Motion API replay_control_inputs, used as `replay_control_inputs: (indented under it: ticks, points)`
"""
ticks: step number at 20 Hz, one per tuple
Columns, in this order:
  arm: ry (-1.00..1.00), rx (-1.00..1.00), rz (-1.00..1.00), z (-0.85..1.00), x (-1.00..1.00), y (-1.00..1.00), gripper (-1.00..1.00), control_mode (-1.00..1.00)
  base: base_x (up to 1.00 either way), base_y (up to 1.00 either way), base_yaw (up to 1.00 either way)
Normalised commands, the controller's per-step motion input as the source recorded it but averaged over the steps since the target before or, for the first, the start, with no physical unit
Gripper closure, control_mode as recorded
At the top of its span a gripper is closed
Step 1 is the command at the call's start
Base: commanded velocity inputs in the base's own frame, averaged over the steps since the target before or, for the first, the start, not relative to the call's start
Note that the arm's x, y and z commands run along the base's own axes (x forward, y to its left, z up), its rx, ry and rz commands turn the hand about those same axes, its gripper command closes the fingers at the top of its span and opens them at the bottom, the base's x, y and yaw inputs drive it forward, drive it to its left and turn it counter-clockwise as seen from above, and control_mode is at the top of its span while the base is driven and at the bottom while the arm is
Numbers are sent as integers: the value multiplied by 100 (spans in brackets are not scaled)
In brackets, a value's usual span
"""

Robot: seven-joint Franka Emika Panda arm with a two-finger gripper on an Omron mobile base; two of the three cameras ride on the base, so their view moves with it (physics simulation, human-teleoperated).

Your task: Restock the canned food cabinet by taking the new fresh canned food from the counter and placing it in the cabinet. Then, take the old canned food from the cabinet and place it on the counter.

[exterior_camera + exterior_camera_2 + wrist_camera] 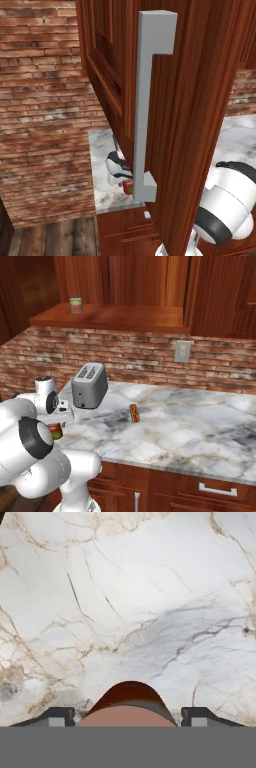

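Squat red can (128, 704), paler top rim, btwn gripper (128, 716) fingers spread either side; contact unclear; over marble counter (150, 612).

Brick wall (150, 358), wooden floor (55, 239), perhaps a wall outlet (182, 351)

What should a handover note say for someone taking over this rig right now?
Pincer: low over the counter, fingers on either side of the red can; whether it is clamped cannot be told.
Red can: at the counter's left end, beside the toaster; also seen past the open cabinet door with its grey handle.
Old can: standing on the cabinet shelf.
Also on the counter: a hotdog.
Done: door open, pincer at the new can.
Left: lift the new can to the shelf, then bring the old can down to the counter.
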Motion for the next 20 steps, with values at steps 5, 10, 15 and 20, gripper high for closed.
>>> replay_control_inputs:
  ticks: [5, 10, 15, 20]
  points:
    - [0, 0, 0, 0, 0, 1, 100, -100, 0, 0, 0]
    - [-7, 1, 0, 1, -56, -64, 100, -100, 0, 0, 0]
    - [-33, 5, 0, 29, -100, -100, 100, -100, 0, 0, 0]
    - [-44, 10, 0, 81, -98, -99, 100, -100, 0, 0, 0]
